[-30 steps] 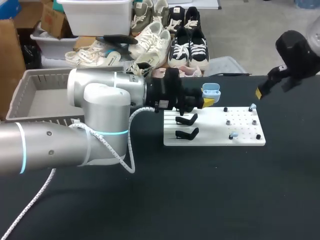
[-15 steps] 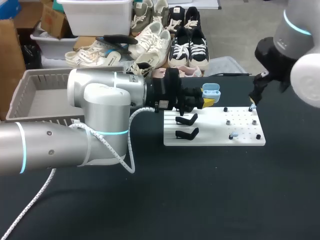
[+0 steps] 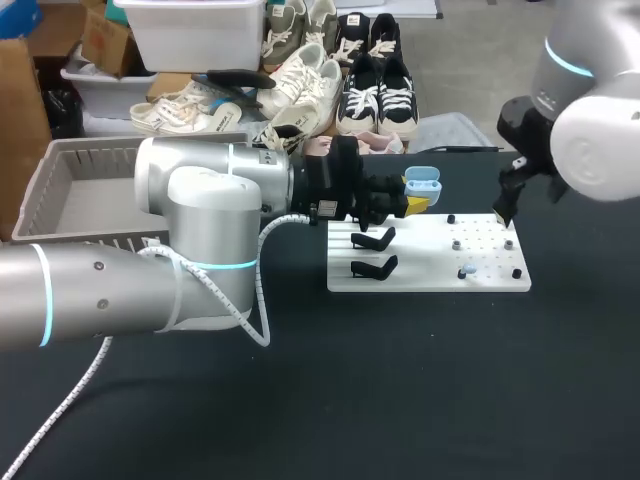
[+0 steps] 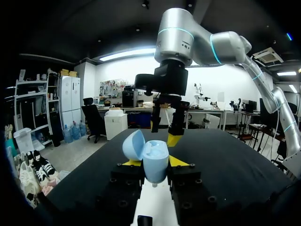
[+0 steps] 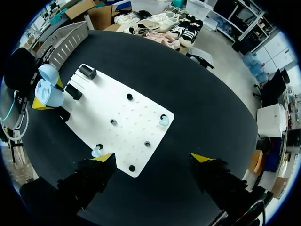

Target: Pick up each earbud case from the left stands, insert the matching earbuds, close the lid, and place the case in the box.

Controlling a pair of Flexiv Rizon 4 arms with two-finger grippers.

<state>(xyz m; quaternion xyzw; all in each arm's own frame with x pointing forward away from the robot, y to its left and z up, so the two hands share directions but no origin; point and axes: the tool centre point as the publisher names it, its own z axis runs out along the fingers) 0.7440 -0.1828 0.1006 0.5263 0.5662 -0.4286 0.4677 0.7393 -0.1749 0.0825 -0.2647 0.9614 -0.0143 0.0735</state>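
Note:
My left gripper (image 3: pixel 410 203) is shut on a light blue earbud case (image 3: pixel 421 182) and holds it above the middle of the white board's far edge. In the left wrist view the case (image 4: pixel 151 160) sits between the yellow tips with its lid tipped open. My right gripper (image 3: pixel 504 204) hangs open over the board's far right corner. From its wrist view the open fingers of the right gripper (image 5: pixel 153 159) straddle the board (image 5: pixel 117 117), with one pale blue earbud (image 5: pixel 163 120) ahead and another earbud (image 5: pixel 96 151) by one fingertip. Only the near earbud (image 3: pixel 465 271) shows in the head view.
Two black stands (image 3: pixel 373 240) (image 3: pixel 373 267) stand empty on the board's left part. A grey basket (image 3: pixel 60 190) sits at the table's far left, behind my left arm. Black table (image 3: pixel 400 400) stretches out in front of the board.
My right arm has swung in from the right and lowered its gripper over the board's far right corner, covering the earbud there. The left arm and the case have kept still.

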